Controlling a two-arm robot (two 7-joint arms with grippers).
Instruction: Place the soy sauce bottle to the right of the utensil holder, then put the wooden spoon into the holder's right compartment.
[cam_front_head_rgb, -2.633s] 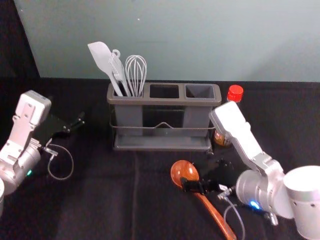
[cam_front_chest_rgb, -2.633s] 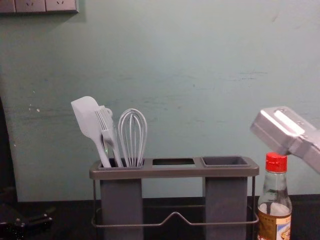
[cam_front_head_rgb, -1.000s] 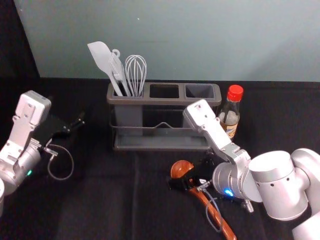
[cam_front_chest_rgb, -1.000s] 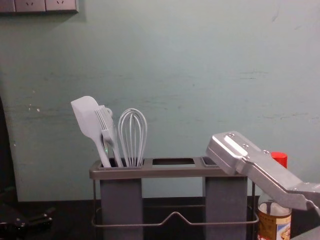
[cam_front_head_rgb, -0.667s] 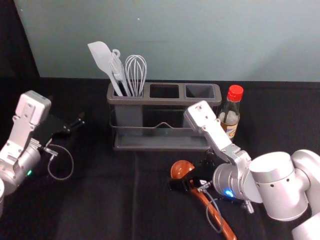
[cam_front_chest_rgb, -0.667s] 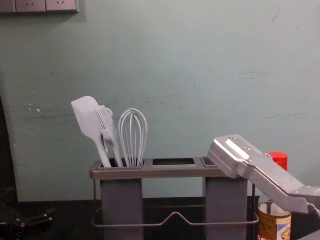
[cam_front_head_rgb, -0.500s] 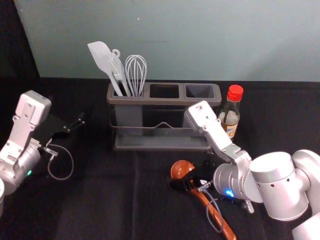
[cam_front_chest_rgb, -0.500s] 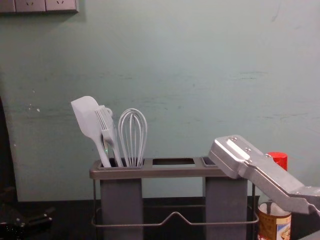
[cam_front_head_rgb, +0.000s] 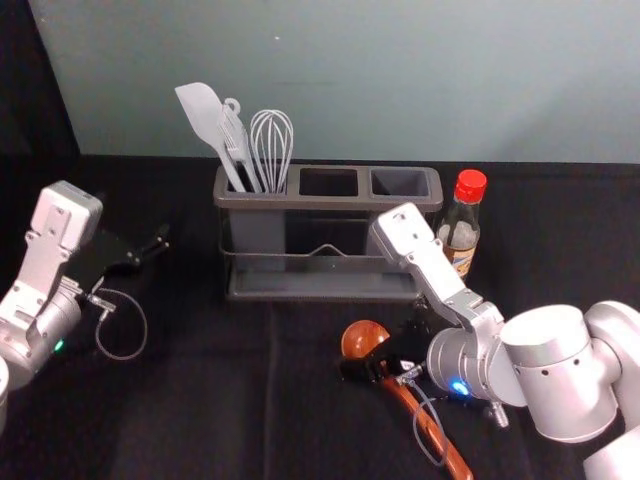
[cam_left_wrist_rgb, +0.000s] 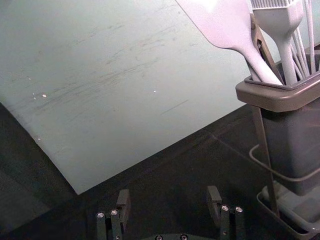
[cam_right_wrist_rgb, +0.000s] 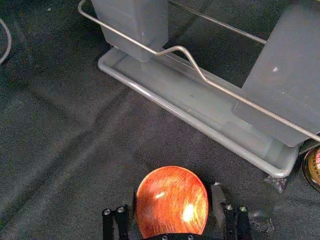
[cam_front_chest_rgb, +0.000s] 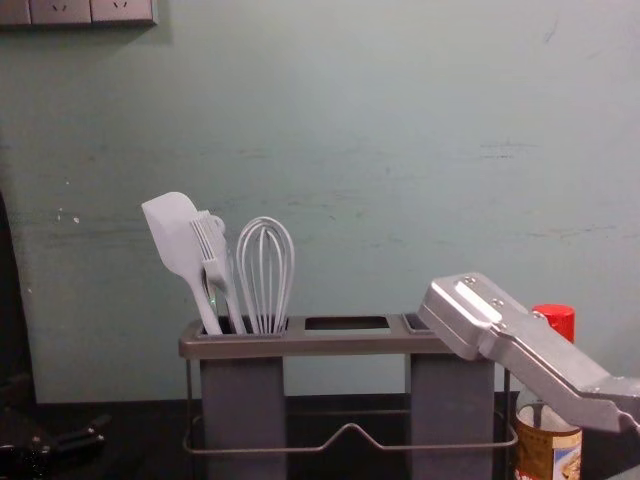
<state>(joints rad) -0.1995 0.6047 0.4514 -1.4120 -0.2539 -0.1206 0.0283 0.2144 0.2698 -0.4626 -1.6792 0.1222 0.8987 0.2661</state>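
While wide, right tool (cam_front_head_rgb: 378, 347) around one spoon (cam_front_head_rgb: 357, 337)

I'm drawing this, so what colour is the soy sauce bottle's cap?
The cap is bright red, seen best in the head view.

The wall (cam_front_head_rgb: 350, 80) is softly lit, with a faint shadow cast at its right in the head view. Much light is swallowed by the black cloth (cam_front_head_rgb: 200, 400). In the right wrist view, glare is thrown back by the wooden spoon (cam_right_wrist_rgb: 172, 200).

The head view looks down, the chest view level, sharing the holder (cam_front_head_rgb: 330, 203).
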